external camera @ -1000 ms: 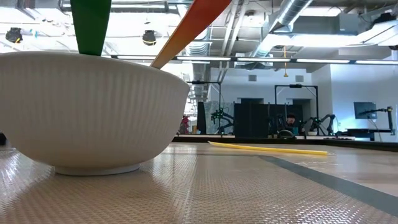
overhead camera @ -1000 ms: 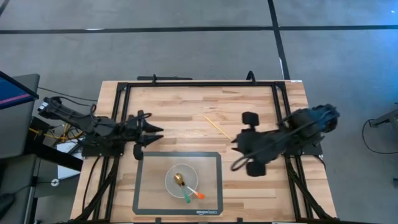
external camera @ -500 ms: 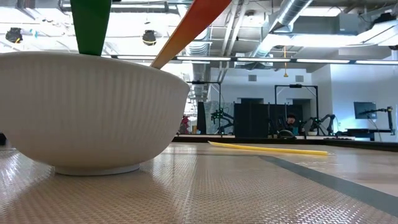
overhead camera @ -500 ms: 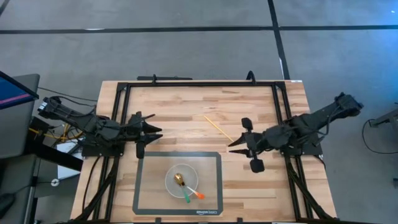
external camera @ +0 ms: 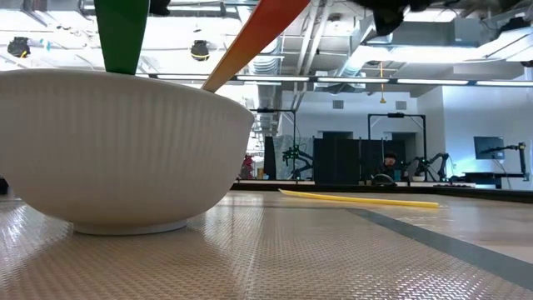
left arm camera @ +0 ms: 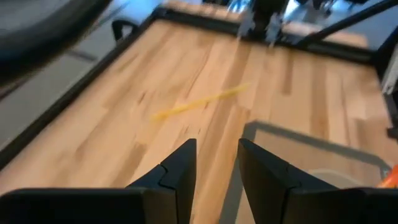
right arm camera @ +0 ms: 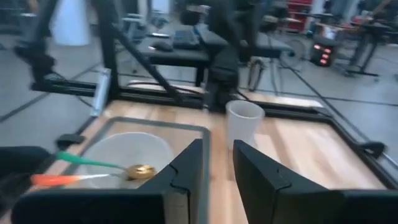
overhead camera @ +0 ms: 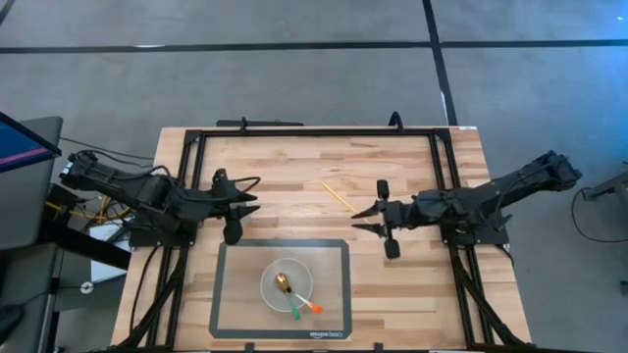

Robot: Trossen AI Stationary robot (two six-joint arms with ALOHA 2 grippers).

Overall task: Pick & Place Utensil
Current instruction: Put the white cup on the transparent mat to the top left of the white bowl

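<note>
Bare wood surrounds the yellow utensil (overhead camera: 339,198); I see my right gripper (overhead camera: 365,219) high above the table, slightly parted, empty.

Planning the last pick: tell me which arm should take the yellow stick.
Right. Its end effector hovers high above the table, toward the near end of the yellow stick, fingers open. The left end effector is farther off, with bare table between.
</note>
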